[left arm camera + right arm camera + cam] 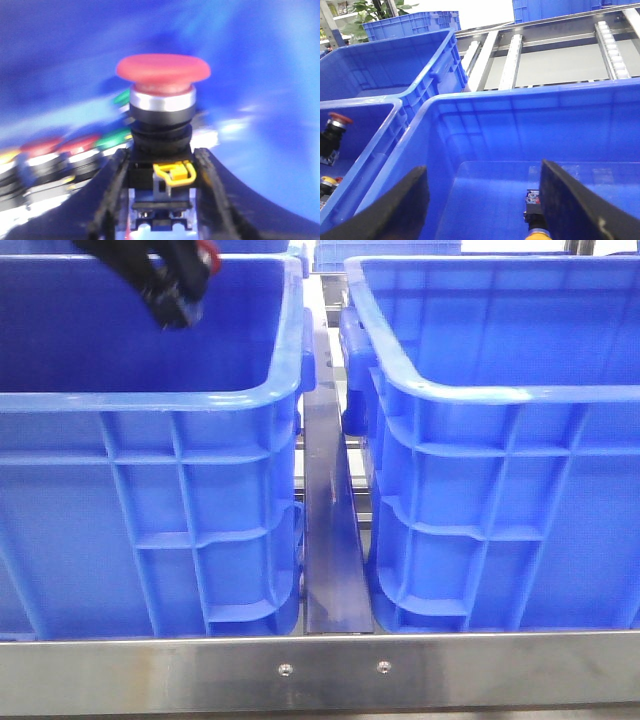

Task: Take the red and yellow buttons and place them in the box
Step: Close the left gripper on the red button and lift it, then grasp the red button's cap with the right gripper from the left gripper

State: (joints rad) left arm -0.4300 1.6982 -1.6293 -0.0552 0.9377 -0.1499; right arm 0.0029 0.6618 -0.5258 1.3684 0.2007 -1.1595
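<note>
Blue crates are filling the bench; left gripper is clenching the red button above its crate for transfer, while right gripper is hanging released over the yellow button.

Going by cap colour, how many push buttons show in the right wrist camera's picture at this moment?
red button: 1
yellow buttons: 2, one cut off at the picture's edge, one beside a finger of the right gripper
Total: 3
</note>
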